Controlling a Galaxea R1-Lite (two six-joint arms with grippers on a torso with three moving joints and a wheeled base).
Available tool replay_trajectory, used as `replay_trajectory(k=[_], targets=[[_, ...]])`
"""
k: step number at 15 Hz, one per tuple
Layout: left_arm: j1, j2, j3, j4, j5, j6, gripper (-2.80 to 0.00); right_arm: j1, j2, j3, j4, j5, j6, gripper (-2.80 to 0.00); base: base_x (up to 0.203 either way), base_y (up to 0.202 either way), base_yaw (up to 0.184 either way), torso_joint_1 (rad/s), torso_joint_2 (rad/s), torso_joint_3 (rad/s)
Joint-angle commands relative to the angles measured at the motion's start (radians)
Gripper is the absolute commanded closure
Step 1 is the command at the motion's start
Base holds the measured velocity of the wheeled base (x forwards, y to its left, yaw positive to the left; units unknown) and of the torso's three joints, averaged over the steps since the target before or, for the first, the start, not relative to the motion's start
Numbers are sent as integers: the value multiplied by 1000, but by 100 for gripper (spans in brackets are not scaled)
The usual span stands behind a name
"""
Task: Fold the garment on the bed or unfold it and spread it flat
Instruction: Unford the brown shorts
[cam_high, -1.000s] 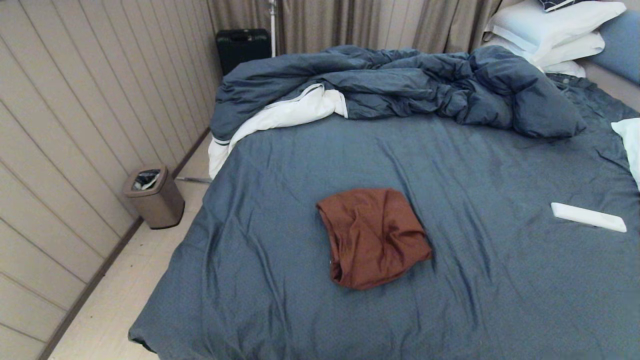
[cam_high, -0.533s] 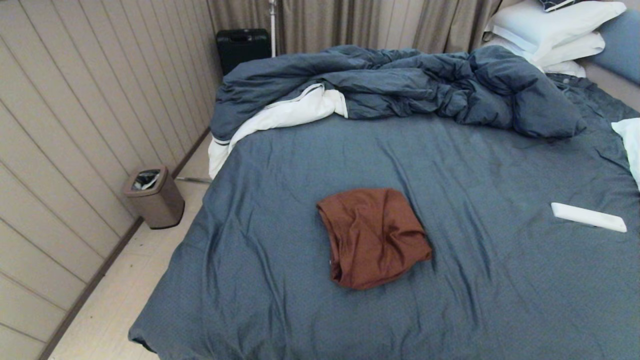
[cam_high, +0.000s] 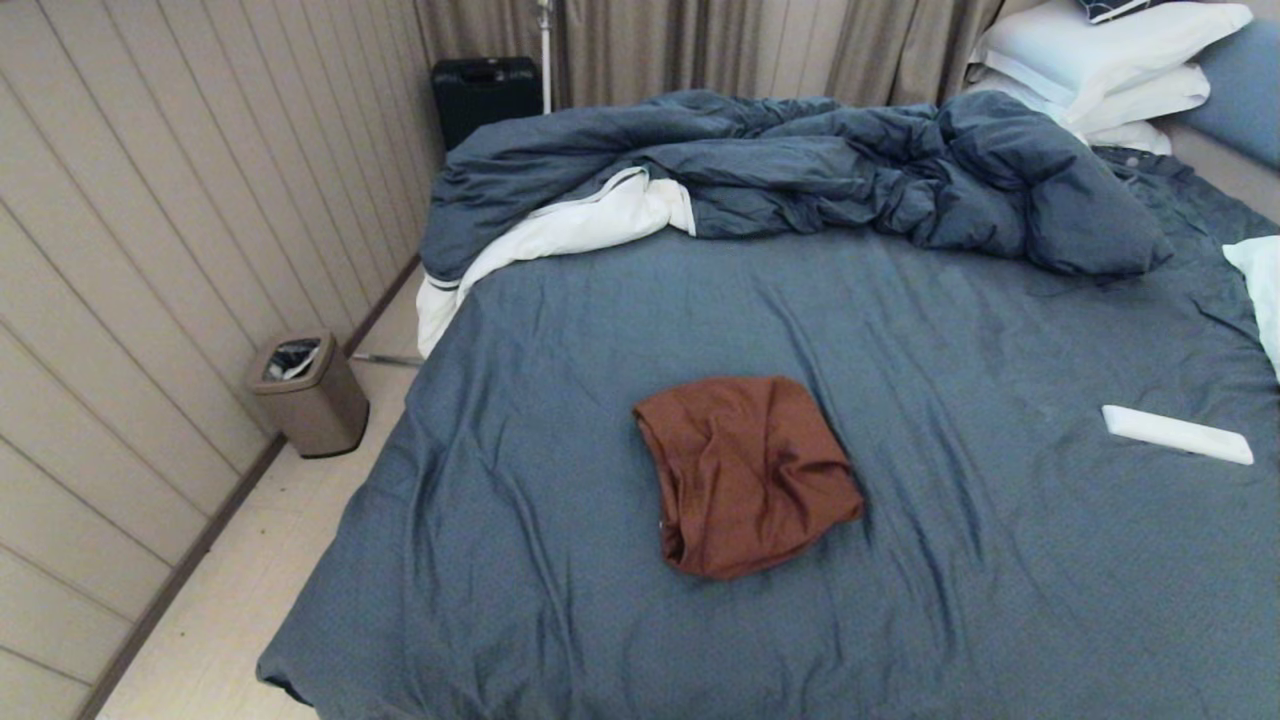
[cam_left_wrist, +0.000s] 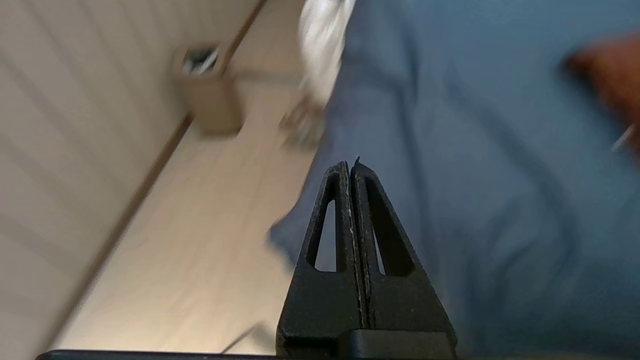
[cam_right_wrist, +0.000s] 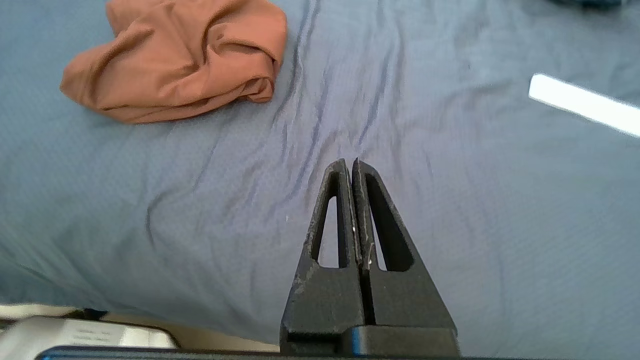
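Note:
The rust-brown garment (cam_high: 745, 475) lies bunched in a compact folded heap on the slate-blue sheet of the bed (cam_high: 600, 340), near the bed's middle front. It also shows in the right wrist view as the garment (cam_right_wrist: 175, 60) and as a blurred brown patch, the garment (cam_left_wrist: 607, 75), in the left wrist view. Neither arm appears in the head view. My left gripper (cam_left_wrist: 350, 162) is shut and empty, hanging over the bed's left front edge. My right gripper (cam_right_wrist: 349, 161) is shut and empty above bare sheet, well short of the garment.
A rumpled dark blue duvet (cam_high: 850, 170) with white lining lies across the back of the bed, with white pillows (cam_high: 1090, 60) at the back right. A white flat object (cam_high: 1176, 434) lies on the sheet at the right. A bin (cam_high: 308, 392) stands on the floor at the left.

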Motion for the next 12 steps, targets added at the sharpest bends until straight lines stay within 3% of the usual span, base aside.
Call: replay_trajectory(k=[1,3,6,9,12], targets=[[0,3,34,-78,-7,-49,0,0,-21,3,38,-7,40,0,0,0,0,0,0,0],[0,4,59,-144,-21,-22,0,0,-23,3,42,-13,63,0,0,0,0,0,0,0],[0,2,43,1,-68,9,0,0,-20,3,25,-13,61,0,0,0,0,0,0,0],[0,4,70,-96,-54,-15,0,0,-21,3,45,-11,107,0,0,0,0,0,0,0],[0,3,71,-96,-52,-23,0,1,-21,3,45,-14,114,0,0,0,0,0,0,0]])
